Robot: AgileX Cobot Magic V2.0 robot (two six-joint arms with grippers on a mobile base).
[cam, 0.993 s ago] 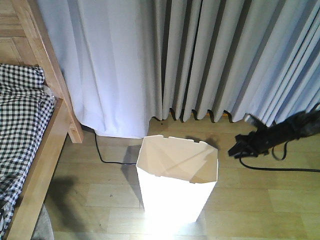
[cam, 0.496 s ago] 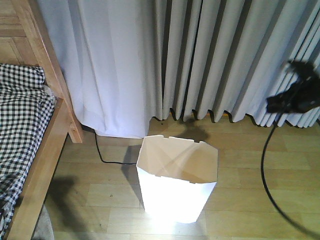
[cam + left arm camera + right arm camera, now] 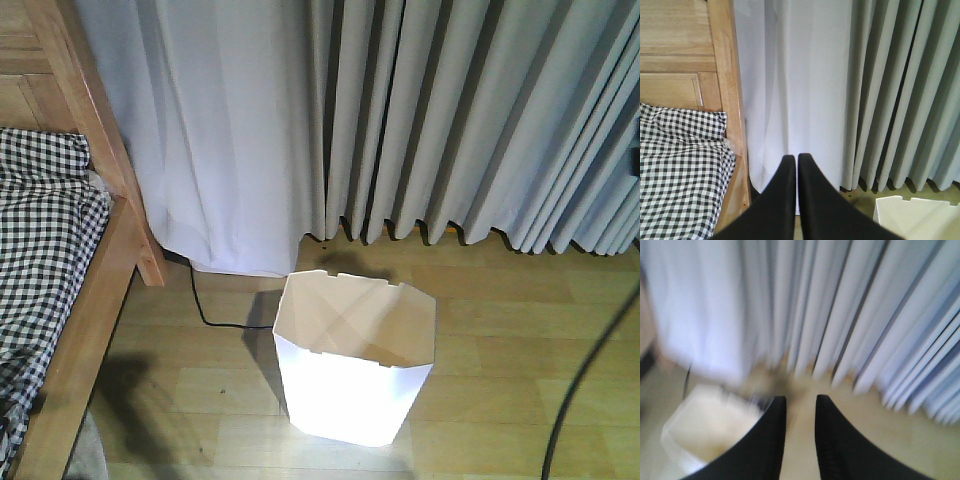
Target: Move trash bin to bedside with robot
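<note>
1. Exterior front-facing view: my right arm, which reached in beside the bin's right rim a second ago and lifted toward the curtain half a second ago, has left this view. Only a dangling black cable [image 3: 590, 385] crosses the lower right corner.
2. The tall white plastic trash bin with the octagonal notched rim [image 3: 355, 360] stands upright on the light wooden plank floor [image 3: 500, 300], unchanged in position, in front of the pleated grey-white curtain [image 3: 400, 110].
3. The light wooden bed frame with black-and-white checked bedding [image 3: 95, 290] lies to the left, apart from the bin, with open floor between them. My judgement: the bin is released near the bedside and I am retreating.
4. Right wrist view, blurred by motion: my right fingers [image 3: 799, 435] stand slightly apart, holding nothing, touching nothing, raised above the bin.
5. Left wrist view: my left fingers [image 3: 793, 195] sit nearly together, a thin slit between the tips, empty, aimed at the curtain beside the bedpost.
</note>
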